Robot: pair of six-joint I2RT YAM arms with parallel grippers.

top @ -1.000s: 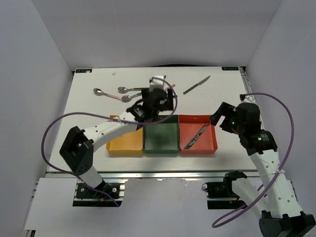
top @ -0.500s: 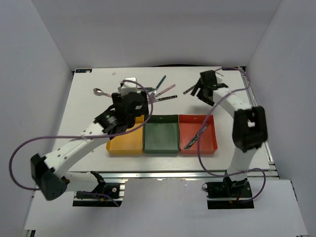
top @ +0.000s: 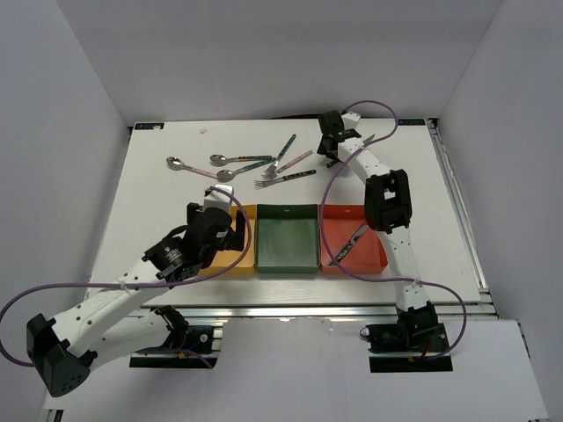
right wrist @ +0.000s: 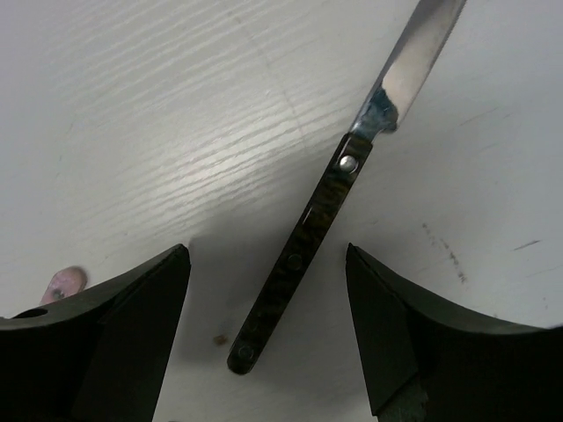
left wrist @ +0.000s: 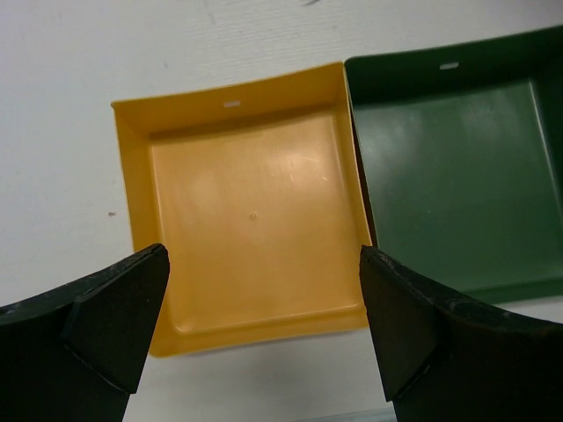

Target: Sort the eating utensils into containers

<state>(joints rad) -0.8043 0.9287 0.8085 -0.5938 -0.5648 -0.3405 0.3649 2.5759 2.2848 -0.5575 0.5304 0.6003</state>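
Observation:
A knife with a dark patterned handle (right wrist: pixel 299 255) and a silver blade lies on the white table at the back. My right gripper (right wrist: pixel 268 325) is open low over it, a finger on each side of the handle and neither touching it. In the top view the right gripper (top: pixel 332 145) reaches far back. My left gripper (left wrist: pixel 264 303) hangs open and empty above the near edge of the yellow-orange tray (left wrist: pixel 132 158), which holds nothing. The dark green tray (top: pixel 286 237) is empty too. The red tray (top: pixel 369 255) holds one knife (top: pixel 350 243). Spoons (top: pixel 227 159) and forks (top: pixel 286 178) lie at the back.
The three trays stand side by side near the table's front edge. A pink handle tip (right wrist: pixel 66 283) shows left of the right gripper. Purple cables loop off both arms. White walls enclose the table on three sides.
The left arm has pulled back from the utensil cluster to above the yellow-orange tray. The right arm has swung from beside the red tray to the far knife, and its jaws have narrowed slightly.

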